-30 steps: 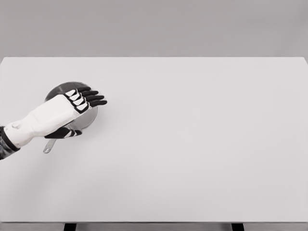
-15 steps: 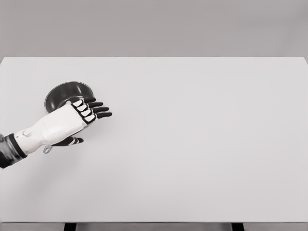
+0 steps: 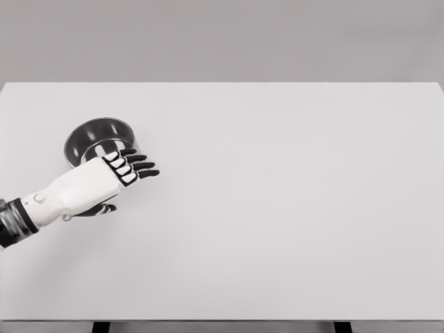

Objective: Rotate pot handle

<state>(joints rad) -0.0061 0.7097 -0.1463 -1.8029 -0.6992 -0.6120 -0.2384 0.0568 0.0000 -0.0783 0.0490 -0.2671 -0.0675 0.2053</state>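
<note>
A small dark metal pot [image 3: 100, 138] stands on the white table [image 3: 277, 208] at the far left. Its handle runs toward the near left, and my left hand [image 3: 128, 170] hides almost all of it. That hand hovers just in front of the pot's near rim, with its black fingers [image 3: 142, 166] stretched out to the right and the thumb [image 3: 104, 207] tucked below. Whether the hand touches the handle cannot be told. My right hand is out of view.
The table's left edge lies close to the pot and my forearm [image 3: 41, 201]. Two dark table legs [image 3: 101, 326] show below the front edge.
My left hand has slid down and toward me, off the pot, uncovering its bowl. The handle tip that showed below the hand is now mostly hidden. The pot has stayed in place.
</note>
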